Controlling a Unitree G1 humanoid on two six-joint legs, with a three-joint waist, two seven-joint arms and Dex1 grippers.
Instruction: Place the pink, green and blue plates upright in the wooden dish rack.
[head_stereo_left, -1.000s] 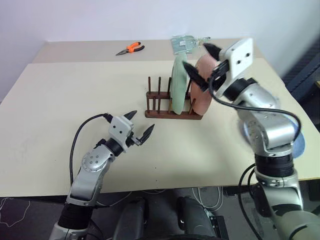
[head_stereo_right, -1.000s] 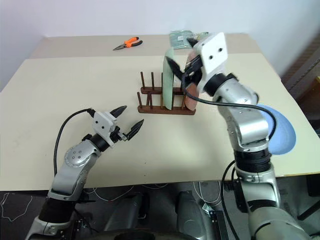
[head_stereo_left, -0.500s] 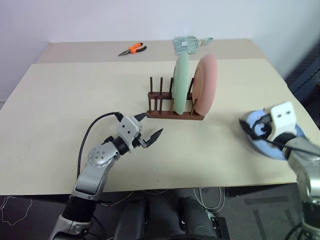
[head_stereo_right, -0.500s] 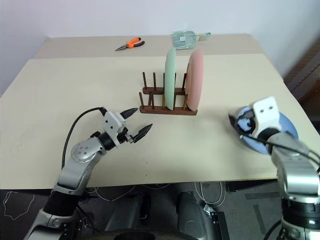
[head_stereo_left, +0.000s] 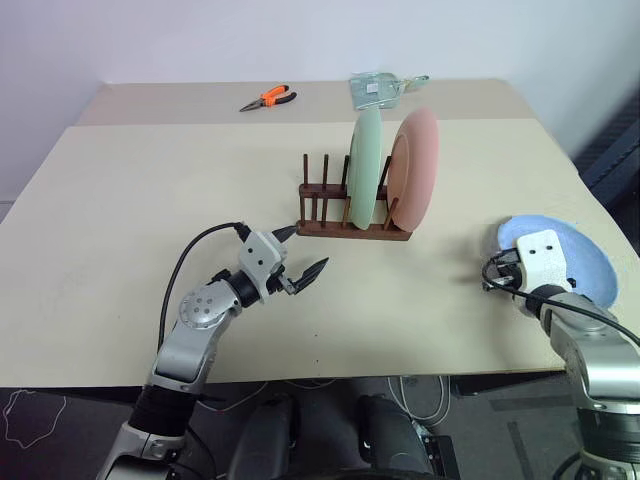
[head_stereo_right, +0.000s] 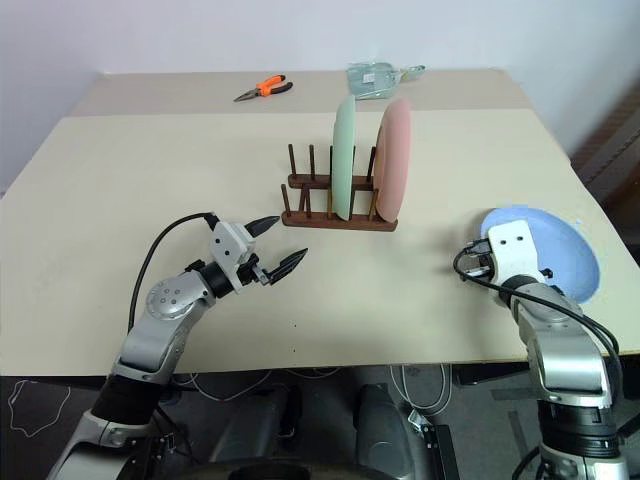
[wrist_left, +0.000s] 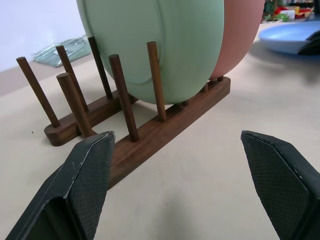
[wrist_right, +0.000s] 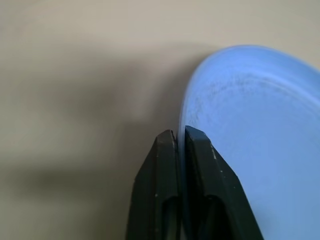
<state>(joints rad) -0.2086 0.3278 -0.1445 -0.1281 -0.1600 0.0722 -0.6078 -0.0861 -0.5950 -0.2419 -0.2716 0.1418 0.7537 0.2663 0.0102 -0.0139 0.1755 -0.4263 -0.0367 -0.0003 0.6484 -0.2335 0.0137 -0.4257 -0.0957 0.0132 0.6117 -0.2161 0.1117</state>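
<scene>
The wooden dish rack (head_stereo_left: 350, 222) stands at mid-table with the green plate (head_stereo_left: 364, 165) and the pink plate (head_stereo_left: 415, 165) upright between its pegs, pink on the right. The blue plate (head_stereo_left: 570, 255) lies near the table's right edge. My right gripper (wrist_right: 181, 132) is shut on the blue plate's (wrist_right: 260, 125) left rim, which sits pinched between the two fingers. In front of the rack and to its left, my left gripper (head_stereo_left: 306, 249) hovers open and empty, pointing at the rack (wrist_left: 150, 142) and the green plate (wrist_left: 165, 45).
Orange-handled pliers (head_stereo_left: 265, 97) and a clear plastic packet (head_stereo_left: 375, 88) lie at the table's far edge. The rack's left pegs (head_stereo_left: 312, 190) stand free. The table's right edge (head_stereo_left: 600, 200) runs close behind the blue plate.
My right arm swung down and to the right, from beside the plates in the rack to the blue plate, and its fingers shut on the rim. The left gripper stayed open, barely shifting.
</scene>
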